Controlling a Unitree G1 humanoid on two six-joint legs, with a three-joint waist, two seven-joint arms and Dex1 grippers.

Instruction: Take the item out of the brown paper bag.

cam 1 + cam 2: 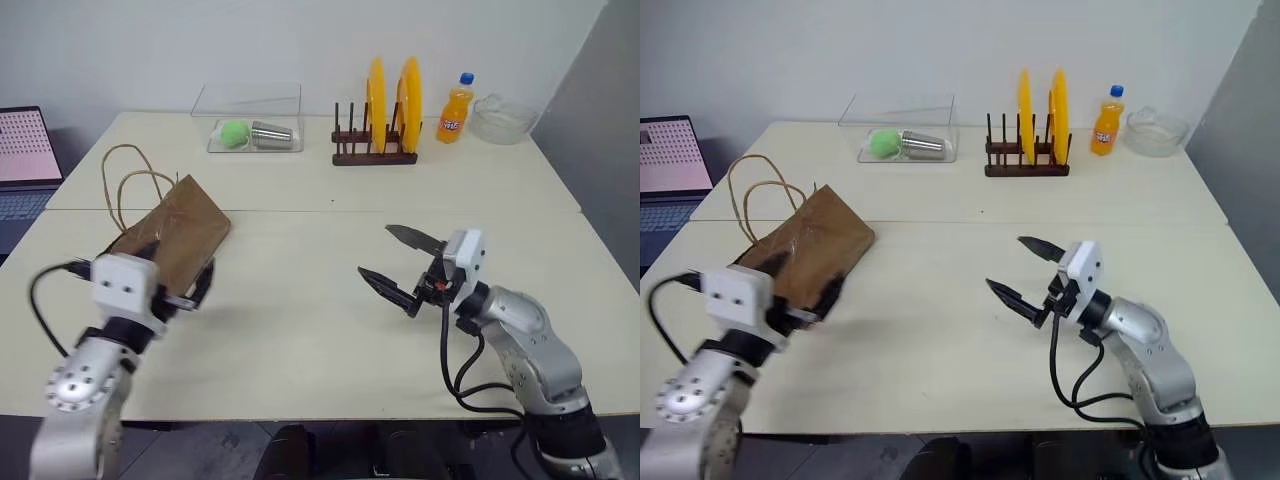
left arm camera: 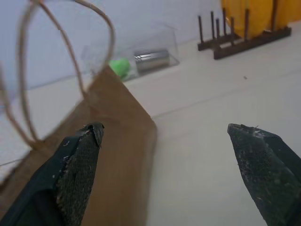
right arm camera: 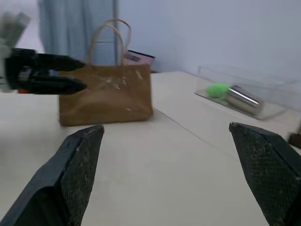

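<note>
Brown paper bag (image 1: 172, 238) standing on the left of the table (image 1: 330, 330), left gripper (image 2: 174, 155) being held wide beside it, right gripper (image 1: 400, 265) being held wide mid-table, nothing being gripped.

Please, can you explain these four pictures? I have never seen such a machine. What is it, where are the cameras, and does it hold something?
It is a two-armed robot at a table. Two pictures come from its head, two from its wrists. The left gripper is beside the brown paper bag; the right gripper hangs over bare table. Both are open and hold nothing. At the back stand a clear tray, a rack with yellow plates, an orange soda bottle and a glass bowl.
</note>
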